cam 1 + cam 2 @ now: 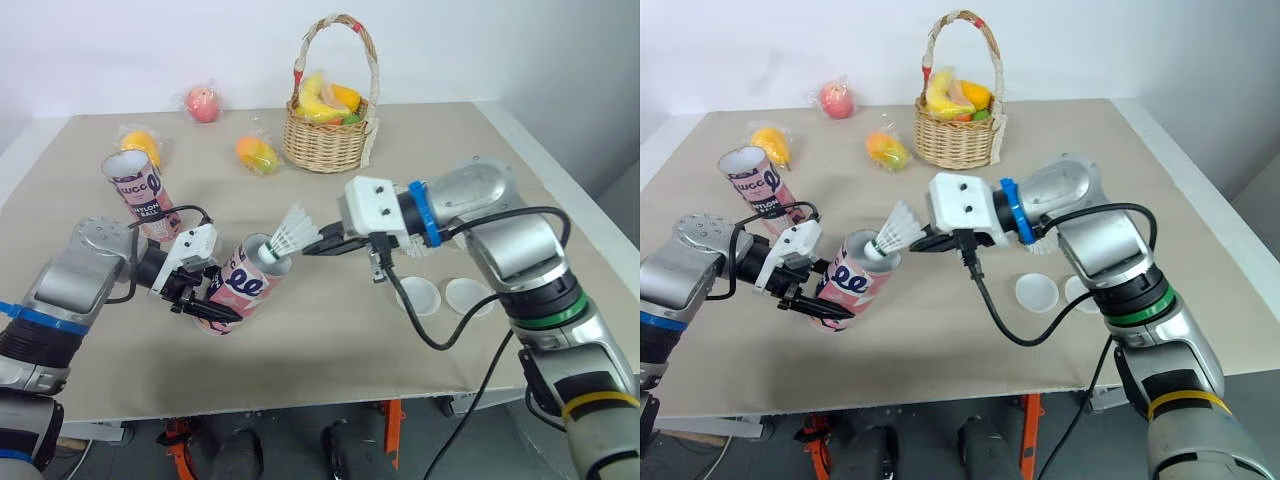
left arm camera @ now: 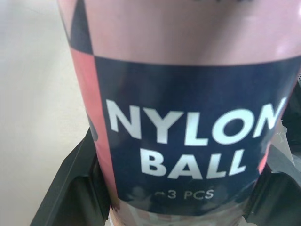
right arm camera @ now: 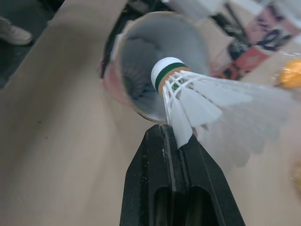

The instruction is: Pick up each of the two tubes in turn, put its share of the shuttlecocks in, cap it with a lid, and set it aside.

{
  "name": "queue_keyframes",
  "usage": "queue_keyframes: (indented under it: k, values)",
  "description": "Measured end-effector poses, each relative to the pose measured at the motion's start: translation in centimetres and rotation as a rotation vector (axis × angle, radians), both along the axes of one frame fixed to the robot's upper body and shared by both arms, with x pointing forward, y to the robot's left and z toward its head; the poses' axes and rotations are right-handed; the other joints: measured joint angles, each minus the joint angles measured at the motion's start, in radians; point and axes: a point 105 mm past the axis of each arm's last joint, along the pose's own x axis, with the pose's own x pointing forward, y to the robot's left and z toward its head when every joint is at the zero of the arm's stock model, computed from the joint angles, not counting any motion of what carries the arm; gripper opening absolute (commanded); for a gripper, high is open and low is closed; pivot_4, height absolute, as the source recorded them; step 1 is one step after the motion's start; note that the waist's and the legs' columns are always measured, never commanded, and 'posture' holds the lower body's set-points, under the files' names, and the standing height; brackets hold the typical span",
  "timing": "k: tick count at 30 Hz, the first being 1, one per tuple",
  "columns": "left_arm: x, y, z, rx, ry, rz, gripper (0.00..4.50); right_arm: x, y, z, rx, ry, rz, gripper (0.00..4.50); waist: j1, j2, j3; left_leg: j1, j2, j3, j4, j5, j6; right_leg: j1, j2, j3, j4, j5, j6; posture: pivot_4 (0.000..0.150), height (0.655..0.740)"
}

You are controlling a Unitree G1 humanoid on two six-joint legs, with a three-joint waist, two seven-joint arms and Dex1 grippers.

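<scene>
One shuttlecock (image 1: 295,232), cork at tube (image 1: 243,284) mouth

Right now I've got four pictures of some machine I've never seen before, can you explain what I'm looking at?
It is a two-armed humanoid robot. Two pictures come from cameras on its head, looking down at a table; the other two from wrist cameras. Its left gripper holds a pink tube tilted, mouth toward the right gripper, which pinches a white shuttlecock by its skirt at that mouth. A second tube stands behind, two white lids lie on the right, and a fruit basket and three wrapped fruits sit at the far side.
</scene>
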Motion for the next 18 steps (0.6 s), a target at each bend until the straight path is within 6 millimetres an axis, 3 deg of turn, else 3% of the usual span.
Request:
queue_keyframes:
  k: [2, 6, 8, 16, 18]
  values:
    - [0.0, 0.0, 0.0, 0.000, 0.000, -0.001, 2.96, -0.2, 0.4, -0.4, -0.011, 0.010, 0.013, 1.05, 0.001, 0.000, 0.000, 0.000, 0.000, 0.000, 0.000, 0.000, 0.000, 0.000, 0.000, 0.000, 0.000, 0.001, -0.003, 0.150, 0.7400]
    - [0.0, -0.2, 0.0, -0.004, -0.005, -0.008, 2.96, -0.4, 1.2, -0.5, -0.010, 0.085, 0.019, 2.96, 0.001, 0.000, 0.000, 0.000, 0.000, 0.000, 0.000, 0.000, 0.000, 0.000, 0.000, 0.000, 0.000, 0.001, -0.003, 0.150, 0.7400]
    - [0.0, -0.2, 0.0, -0.006, -0.005, -0.010, 2.96, -0.6, 1.0, -0.4, -0.001, 0.132, 0.023, 3.47, 0.002, 0.000, 0.000, 0.000, 0.000, 0.000, 0.000, 0.000, 0.000, 0.000, 0.000, 0.000, 0.000, 0.001, -0.003, 0.150, 0.7400]
    - [-0.2, -0.6, -0.5, -0.015, 0.007, -0.018, 2.96, 0.5, -3.5, 1.9, 0.127, 0.255, -0.161, 3.47, 0.004, 0.000, 0.000, 0.000, 0.000, 0.000, 0.000, 0.000, 0.000, 0.001, -0.001, -0.001, 0.000, 0.001, -0.003, 0.150, 0.7400]
    - [-0.4, -0.6, -0.8, -0.013, 0.013, -0.022, 2.96, 1.8, -5.4, 1.8, 0.212, 0.295, -0.332, 3.47, 0.006, 0.000, 0.000, 0.000, 0.000, 0.000, 0.000, 0.000, 0.000, 0.001, -0.001, -0.001, 0.000, 0.001, -0.003, 0.150, 0.7400]
